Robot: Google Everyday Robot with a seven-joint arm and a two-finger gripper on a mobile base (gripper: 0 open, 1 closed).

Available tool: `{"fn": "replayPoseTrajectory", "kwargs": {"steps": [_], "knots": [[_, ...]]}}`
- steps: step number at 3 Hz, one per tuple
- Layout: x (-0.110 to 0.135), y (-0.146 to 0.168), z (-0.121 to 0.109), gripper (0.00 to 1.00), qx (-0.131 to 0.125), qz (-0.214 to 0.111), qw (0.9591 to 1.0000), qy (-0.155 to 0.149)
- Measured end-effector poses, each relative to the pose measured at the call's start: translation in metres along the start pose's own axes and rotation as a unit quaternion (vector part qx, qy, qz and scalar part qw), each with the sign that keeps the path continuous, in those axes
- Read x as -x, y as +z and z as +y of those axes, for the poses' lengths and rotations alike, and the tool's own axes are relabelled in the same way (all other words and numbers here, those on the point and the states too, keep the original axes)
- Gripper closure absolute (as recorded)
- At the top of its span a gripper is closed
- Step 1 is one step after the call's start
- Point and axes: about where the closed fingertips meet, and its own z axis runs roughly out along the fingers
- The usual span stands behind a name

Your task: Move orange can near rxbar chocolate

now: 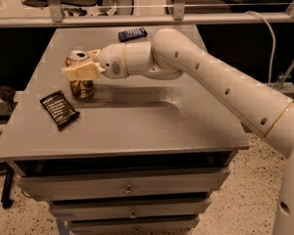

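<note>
Camera view: gripper (82, 65) at upright orange can (82, 88) near top; rxbar chocolate (59, 109) lies diagonal.

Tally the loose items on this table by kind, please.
Cans: 1, the can, at the gripper just behind the black bar.
Wrapped bars: 2, the black bar and the blue bar.
Total: 3.

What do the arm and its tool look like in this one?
The arm is white, with thick rounded segments, small dark holes and a thin yellow ring near the frame's right edge. The tool, at the orange can on the table, has blocky tan fingers.
</note>
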Motion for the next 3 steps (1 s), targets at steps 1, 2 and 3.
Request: {"fn": "replayPoseTrajectory", "kwargs": {"steps": [1,2,3], "knots": [[0.0003,0.0052,0.0052,0.61,0.005,-0.001,1.0000,0.005],[0.0009,0.0077,0.0080,0.38,0.007,-0.003,0.9999,0.006],[0.0013,0.0088,0.0101,0.14,0.008,-0.005,0.9999,0.007]]}}
